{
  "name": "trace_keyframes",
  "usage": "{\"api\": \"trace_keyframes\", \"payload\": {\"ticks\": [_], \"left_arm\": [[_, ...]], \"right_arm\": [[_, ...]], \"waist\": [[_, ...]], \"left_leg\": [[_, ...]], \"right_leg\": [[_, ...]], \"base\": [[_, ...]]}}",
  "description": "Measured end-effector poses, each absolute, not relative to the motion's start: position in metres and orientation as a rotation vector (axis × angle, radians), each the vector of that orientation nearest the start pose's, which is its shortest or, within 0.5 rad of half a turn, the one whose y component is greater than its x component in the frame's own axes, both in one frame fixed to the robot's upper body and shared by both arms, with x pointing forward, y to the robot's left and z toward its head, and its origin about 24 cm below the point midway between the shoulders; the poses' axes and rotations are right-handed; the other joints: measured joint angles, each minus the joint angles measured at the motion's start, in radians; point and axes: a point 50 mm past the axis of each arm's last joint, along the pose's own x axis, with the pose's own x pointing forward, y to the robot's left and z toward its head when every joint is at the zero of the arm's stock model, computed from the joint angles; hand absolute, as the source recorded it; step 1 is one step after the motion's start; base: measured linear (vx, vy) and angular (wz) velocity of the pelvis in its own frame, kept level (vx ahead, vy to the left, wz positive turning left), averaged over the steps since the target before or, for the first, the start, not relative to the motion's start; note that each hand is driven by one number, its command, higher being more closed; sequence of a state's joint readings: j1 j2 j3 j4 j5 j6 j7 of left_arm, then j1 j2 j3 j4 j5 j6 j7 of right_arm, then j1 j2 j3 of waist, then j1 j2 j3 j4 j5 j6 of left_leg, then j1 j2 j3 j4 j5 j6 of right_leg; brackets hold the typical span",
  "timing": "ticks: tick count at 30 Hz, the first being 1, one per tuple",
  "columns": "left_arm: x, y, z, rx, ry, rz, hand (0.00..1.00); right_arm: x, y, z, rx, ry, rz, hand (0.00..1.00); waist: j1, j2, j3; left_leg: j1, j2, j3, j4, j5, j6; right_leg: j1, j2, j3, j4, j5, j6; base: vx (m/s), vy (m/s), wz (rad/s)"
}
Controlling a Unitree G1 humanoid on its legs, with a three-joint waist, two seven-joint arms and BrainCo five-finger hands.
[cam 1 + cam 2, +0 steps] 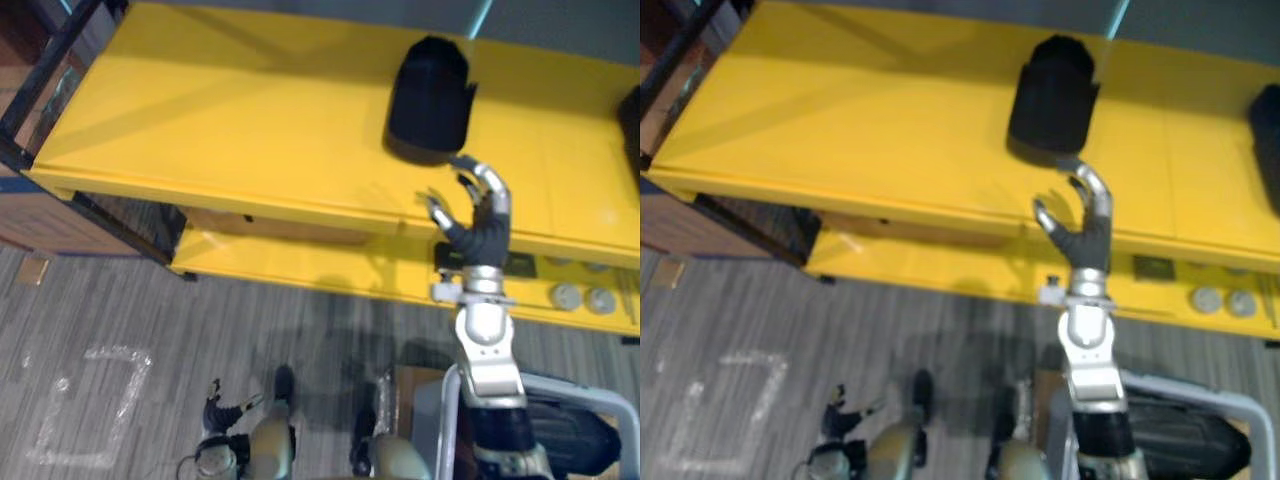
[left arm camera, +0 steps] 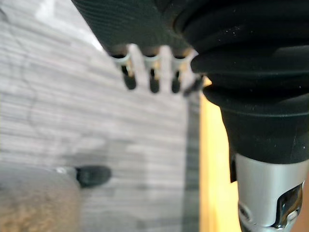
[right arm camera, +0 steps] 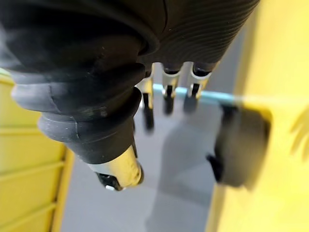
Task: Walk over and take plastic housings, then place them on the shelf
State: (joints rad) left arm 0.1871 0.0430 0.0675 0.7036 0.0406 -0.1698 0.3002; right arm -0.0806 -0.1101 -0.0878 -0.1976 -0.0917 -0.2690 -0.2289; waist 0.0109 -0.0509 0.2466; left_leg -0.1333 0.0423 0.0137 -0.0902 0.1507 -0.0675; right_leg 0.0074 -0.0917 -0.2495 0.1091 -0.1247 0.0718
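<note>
Right eye view: right hand (image 1: 1080, 238), fingers released, beside housing (image 1: 1052, 95) at shelf (image 1: 840, 120) front edge; just let go of it, next draw away.

Left of the black plastic housing (image 1: 430, 100), the yellow shelf top (image 1: 220, 120) lies bare and wide. A second dark object (image 1: 1268, 140) crowds its right edge, and a dark frame (image 1: 55, 65) closes the left end.
</note>
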Motion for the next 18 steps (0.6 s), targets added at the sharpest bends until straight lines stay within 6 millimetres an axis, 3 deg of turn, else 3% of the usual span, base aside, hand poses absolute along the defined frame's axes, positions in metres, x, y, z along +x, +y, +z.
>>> {"api": "trace_keyframes", "payload": {"ticks": [4,9,13,18], "left_arm": [[0.122,0.196,-0.127,0.151,0.751,0.399,0.00],[0.113,0.192,-0.133,0.153,0.793,0.382,0.00],[0.112,0.190,-0.137,0.160,0.817,0.370,0.00],[0.103,0.192,-0.144,0.168,0.876,0.373,0.00]], "right_arm": [[0.227,-0.212,0.107,-0.164,-0.445,-0.392,0.00],[0.202,-0.233,0.086,-0.187,-0.343,-0.505,0.00],[0.189,-0.237,0.075,-0.182,-0.285,-0.547,0.00],[0.176,-0.244,0.065,-0.162,-0.237,-0.622,0.00]], "waist": [[-0.016,0.005,-0.039],[-0.052,0.027,-0.096],[-0.077,0.024,-0.113],[-0.101,0.021,-0.115]], "left_leg": [[0.030,0.011,0.030,0.000,-0.010,-0.004],[0.046,0.018,0.061,0.000,-0.016,-0.009],[0.067,0.024,0.106,0.000,-0.023,-0.007],[0.097,0.046,0.268,0.000,-0.052,-0.012]], "right_leg": [[0.012,0.006,0.029,-0.006,0.008,-0.003],[0.014,0.009,0.059,-0.022,0.013,-0.001],[0.010,0.010,0.103,-0.021,0.021,0.003],[-0.050,0.027,0.270,-0.023,0.056,0.010]], "base": [[-0.04,-0.007,-0.24],[-0.04,-0.003,-0.24],[-0.01,0.010,-0.34],[-0.01,0.028,-0.86]]}}
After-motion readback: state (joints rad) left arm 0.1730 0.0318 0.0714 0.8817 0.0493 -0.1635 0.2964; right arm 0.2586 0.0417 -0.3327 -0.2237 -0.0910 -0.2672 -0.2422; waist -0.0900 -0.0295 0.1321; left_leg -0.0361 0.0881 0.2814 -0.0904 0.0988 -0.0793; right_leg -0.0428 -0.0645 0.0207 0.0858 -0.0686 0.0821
